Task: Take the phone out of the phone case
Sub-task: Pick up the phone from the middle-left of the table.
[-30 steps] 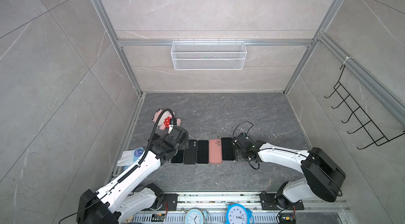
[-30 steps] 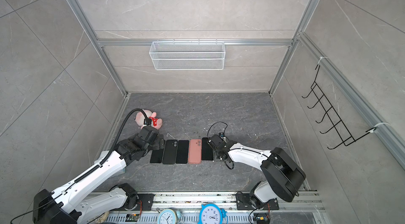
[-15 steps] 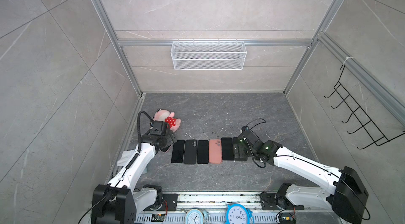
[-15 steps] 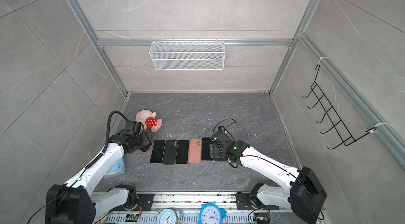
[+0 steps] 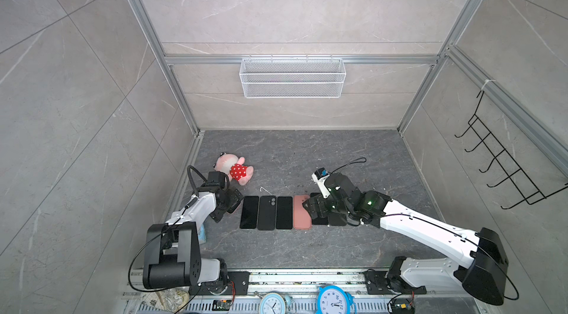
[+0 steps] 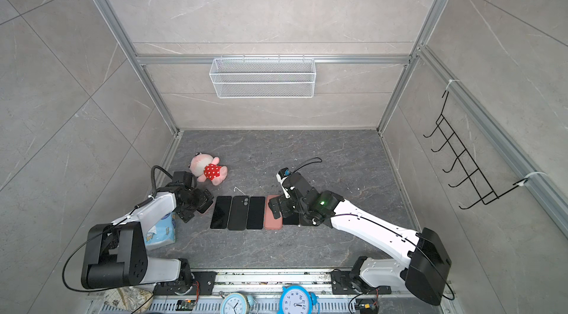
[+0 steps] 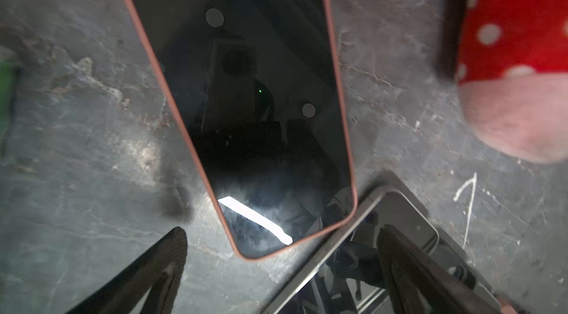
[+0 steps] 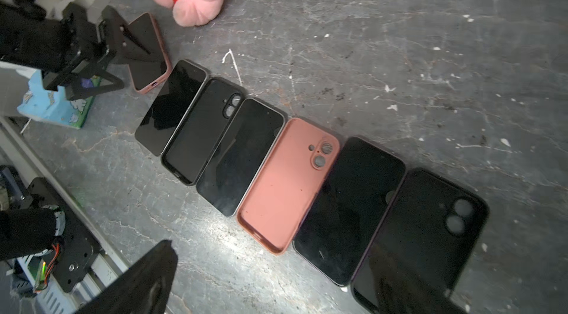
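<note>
We count three phones already freed beside empty cases in the row (image 5: pixel 284 212) — one is left: the pink-cased phone (image 8: pixel 147 54), flat under our left gripper (image 5: pixel 230 206). Right gripper (image 5: pixel 309 208) hovers; both jaws spread, empty.

a row of seven handsets and cases runs left to right across the tabletop (image 5: pixel 307 159), nearer its front than its back. at the left end the cased phone (image 8: pixel 147 54) lies tilted off the line, one corner touching the next item, a bare phone (image 8: pixel 170 106). rightward, edge to edge, follow an empty case (image 8: pixel 199 131), a second bare phone (image 8: pixel 239 159), a second empty case (image 8: pixel 285 183), a third bare phone (image 8: pixel 347 208) and a third empty case (image 8: pixel 421 235). the plush toy (image 5: pixel 233 169) lies behind the row's left end. the tissue pack (image 6: pixel 161 231) sits left of the row, nearer the front. a wire basket (image 5: pixel 292 77) hangs on the back wall, a hook rack (image 5: pixel 507 155) on the right wall. an alarm clock (image 5: pixel 272 304) and a second alarm clock (image 5: pixel 335 300) stand at the front edge.
</note>
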You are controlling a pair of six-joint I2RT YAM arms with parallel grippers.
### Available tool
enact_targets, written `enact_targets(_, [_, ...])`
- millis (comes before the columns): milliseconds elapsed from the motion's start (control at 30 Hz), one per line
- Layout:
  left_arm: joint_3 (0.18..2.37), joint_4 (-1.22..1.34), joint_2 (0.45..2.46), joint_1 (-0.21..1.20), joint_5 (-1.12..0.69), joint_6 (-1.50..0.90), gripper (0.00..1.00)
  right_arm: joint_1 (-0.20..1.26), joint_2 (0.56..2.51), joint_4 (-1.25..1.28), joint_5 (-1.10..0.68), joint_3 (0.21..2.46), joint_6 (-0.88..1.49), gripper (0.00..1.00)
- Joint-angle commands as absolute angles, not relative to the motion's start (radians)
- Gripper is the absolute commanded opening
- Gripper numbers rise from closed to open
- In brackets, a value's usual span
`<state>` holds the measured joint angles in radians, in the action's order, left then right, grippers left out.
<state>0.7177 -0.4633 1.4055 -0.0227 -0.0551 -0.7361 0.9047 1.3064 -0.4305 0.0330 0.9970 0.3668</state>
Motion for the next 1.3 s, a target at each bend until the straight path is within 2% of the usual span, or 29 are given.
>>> enact_targets(0, [0.740, -0.448, 1.439, -0.037, -0.075, -0.766, 0.99, 0.942, 1.355, -0.420, 0.026, 1.047, 0.322, 1.00])
enact_targets(300, [0.793, -0.457, 1.545, -0.051, -0.055, -0.791, 0.99, 0.994, 1.436, -0.416, 0.035, 1.108, 0.298, 1.00])
enact_targets(533, [0.906, -0.591, 1.652, -0.052, 0.042, -0.819, 0.96, 1.000, 1.472, -0.376, 0.012, 1.109, 0.297, 1.00])
enact_targets(1000, [0.999, -0.656, 1.748, -0.065, 0.106, -0.826, 0.93, 1.014, 1.579, -0.330, -0.039, 1.140, 0.303, 1.00])
enact_targets(1200, [1.008, -0.634, 1.775, -0.091, 0.059, -0.822, 0.86, 1.018, 1.633, -0.288, -0.094, 1.171, 0.327, 1.00])
enact_targets(1267, [1.016, -0.632, 1.794, -0.099, 0.036, -0.819, 0.80, 1.024, 1.650, -0.280, -0.107, 1.186, 0.331, 1.00])
